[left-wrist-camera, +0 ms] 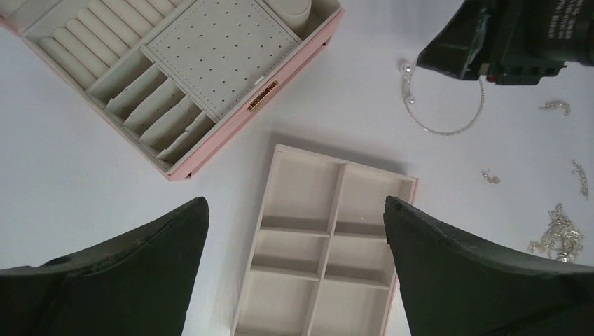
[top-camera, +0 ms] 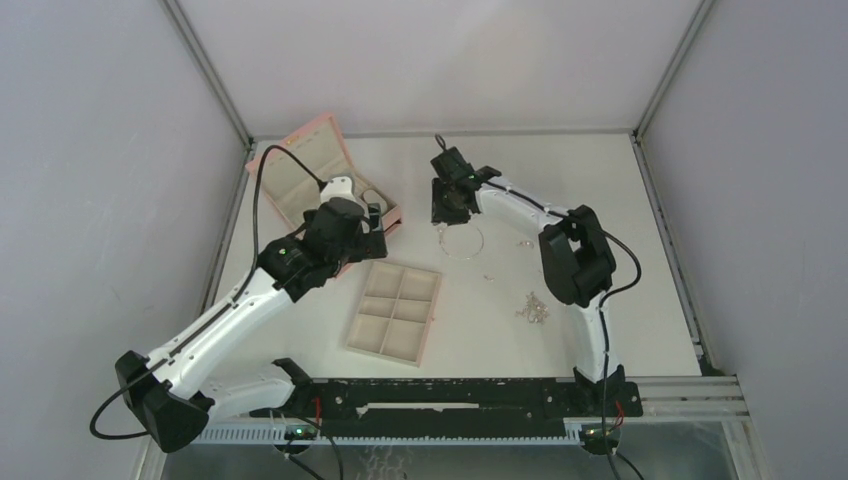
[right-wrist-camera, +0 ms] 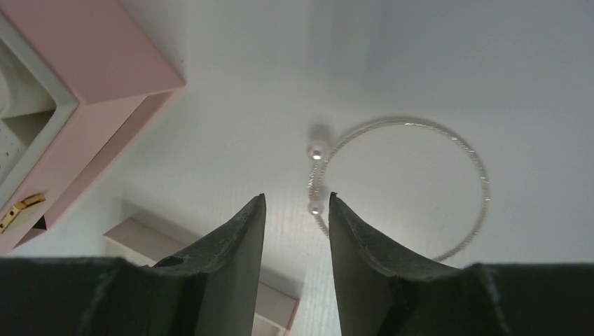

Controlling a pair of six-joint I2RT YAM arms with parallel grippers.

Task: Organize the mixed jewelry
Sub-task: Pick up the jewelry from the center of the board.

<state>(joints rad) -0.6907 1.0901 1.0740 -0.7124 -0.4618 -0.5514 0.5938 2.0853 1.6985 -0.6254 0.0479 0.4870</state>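
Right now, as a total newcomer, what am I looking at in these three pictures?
Two robot arms stand at a table's edge. The wide picture looks down from above; the other two come from wrist cameras, so the dark wedges are each gripper's own fingers. On the table lie an open pink box, an empty beige tray, a silver bangle with pearl ends, a chain tangle and small silver bits. The left gripper hangs wide open near the box; the right gripper, jaws narrowly apart, hangs over the bangle. Neither holds anything.
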